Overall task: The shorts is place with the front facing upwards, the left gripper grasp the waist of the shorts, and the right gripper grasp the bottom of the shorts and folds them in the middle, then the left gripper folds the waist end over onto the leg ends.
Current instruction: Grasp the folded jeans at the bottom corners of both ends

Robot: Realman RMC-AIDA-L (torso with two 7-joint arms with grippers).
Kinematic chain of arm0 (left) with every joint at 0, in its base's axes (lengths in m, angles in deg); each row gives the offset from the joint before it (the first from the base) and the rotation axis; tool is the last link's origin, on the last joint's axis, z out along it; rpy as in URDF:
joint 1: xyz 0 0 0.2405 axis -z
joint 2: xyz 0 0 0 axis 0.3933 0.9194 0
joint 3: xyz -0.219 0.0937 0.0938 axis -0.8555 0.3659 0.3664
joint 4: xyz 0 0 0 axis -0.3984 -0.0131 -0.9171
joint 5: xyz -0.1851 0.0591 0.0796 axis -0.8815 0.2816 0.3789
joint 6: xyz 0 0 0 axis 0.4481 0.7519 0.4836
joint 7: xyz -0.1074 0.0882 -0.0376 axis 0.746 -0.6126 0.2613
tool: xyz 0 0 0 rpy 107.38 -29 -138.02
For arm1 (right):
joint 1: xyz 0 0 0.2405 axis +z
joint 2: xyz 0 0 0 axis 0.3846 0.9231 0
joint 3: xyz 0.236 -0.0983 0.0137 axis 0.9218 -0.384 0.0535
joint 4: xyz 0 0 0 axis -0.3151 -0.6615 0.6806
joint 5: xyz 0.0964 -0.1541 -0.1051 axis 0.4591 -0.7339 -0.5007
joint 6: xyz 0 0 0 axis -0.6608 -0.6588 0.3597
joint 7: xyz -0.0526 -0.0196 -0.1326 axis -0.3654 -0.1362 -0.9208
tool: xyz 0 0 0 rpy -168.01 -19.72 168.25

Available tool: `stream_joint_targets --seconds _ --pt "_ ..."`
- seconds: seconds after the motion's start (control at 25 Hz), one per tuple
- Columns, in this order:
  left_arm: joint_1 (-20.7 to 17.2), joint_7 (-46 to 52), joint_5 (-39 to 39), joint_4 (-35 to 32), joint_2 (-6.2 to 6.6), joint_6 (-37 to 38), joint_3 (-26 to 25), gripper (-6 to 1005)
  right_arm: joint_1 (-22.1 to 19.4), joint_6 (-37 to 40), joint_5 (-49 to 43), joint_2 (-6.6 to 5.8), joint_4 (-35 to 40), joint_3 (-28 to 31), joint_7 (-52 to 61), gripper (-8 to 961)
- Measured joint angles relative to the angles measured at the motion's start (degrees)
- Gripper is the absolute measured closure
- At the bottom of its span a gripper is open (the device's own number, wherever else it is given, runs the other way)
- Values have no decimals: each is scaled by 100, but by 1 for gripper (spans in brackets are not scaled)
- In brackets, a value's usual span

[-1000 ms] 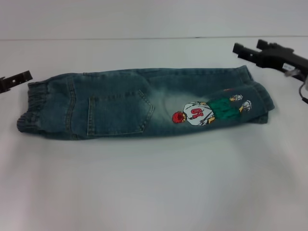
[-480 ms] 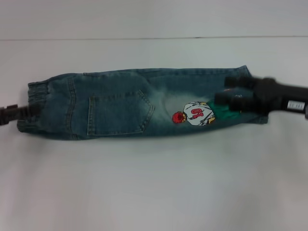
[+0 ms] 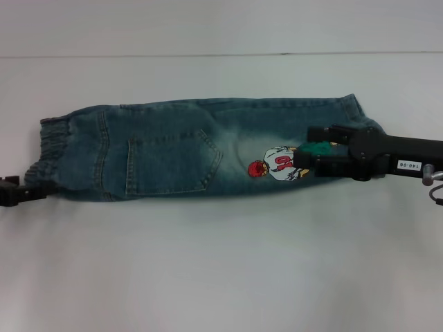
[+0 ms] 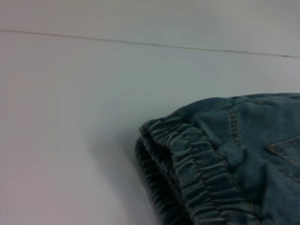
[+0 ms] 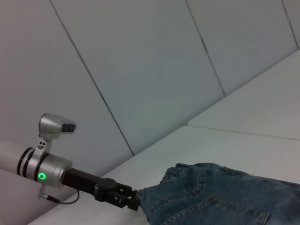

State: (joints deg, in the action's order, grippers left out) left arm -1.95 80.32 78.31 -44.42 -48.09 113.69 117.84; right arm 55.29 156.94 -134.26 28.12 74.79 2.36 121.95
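The shorts lie folded lengthwise across the white table, pocket and embroidered figure facing up. The puckered waist is on the left and the leg ends on the right. My right gripper hovers open over the leg ends, one finger on each side of the figure's green part. At the waist's near corner sits my left gripper, right against the band. The left wrist view shows the elastic waist close up. In the right wrist view the left gripper meets the waist.
The white table stretches bare in front of the shorts. A white panelled wall rises behind its far edge. A cable loop hangs by the right arm.
My right gripper came from the far right corner down and leftward over the leg ends. My left gripper slid from the waist's far side to its near corner.
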Motion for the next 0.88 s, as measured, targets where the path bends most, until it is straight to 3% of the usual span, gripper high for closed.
stream_joint_targets --seconds 0.08,0.32,0.64,0.88 --pt "9 -10 3 2 -35 -223 143 51 4 -6 -2 13 -2 2 0 5" --pt "30 -266 33 -112 -248 -532 212 285 -9 -63 -6 53 -2 3 15 7" --pt "106 -273 113 -111 -223 -379 283 646 -37 -106 -7 56 0 35 4 32" --pt "116 -269 121 -125 -153 -131 276 755 -5 -171 -8 81 2 4 -18 81"
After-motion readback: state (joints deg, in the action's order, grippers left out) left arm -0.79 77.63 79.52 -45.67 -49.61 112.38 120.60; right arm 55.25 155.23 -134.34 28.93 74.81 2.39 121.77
